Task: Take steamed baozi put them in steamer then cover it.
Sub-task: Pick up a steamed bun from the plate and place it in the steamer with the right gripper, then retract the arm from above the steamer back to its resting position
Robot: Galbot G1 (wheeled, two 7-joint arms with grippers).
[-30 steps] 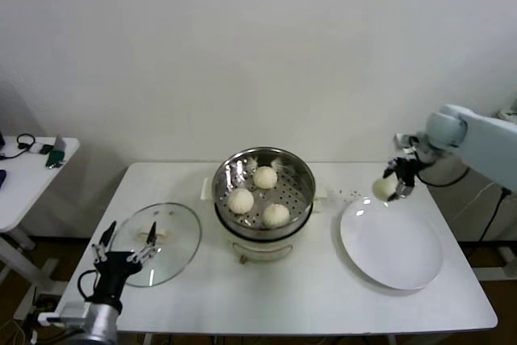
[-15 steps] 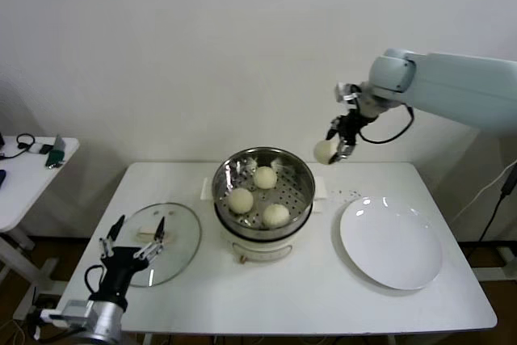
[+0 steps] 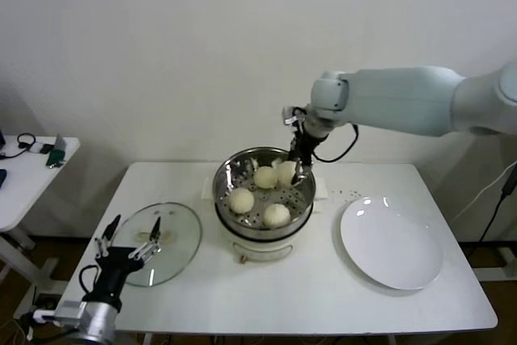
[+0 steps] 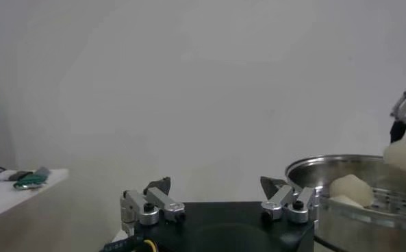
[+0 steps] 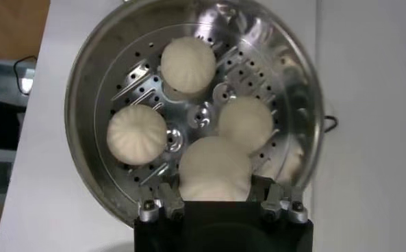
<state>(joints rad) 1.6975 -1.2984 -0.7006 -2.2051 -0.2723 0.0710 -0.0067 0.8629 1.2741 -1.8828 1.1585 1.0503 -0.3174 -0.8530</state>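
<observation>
The steamer stands mid-table, a shiny steel pot on a white base. Three baozi lie on its perforated tray; they also show in the right wrist view. My right gripper hangs over the pot's far right side, shut on a fourth baozi, which shows between its jaws in the right wrist view. The cover, a clear glass lid, lies flat on the table left of the pot. My left gripper is open at the lid's near left edge, holding nothing.
A flat white plate lies right of the steamer. A small side table with cables stands at far left. The right arm reaches across above the table's back right.
My right gripper has carried the baozi from above the plate leftward and up over the steamer's far right side. The left gripper has barely moved.
</observation>
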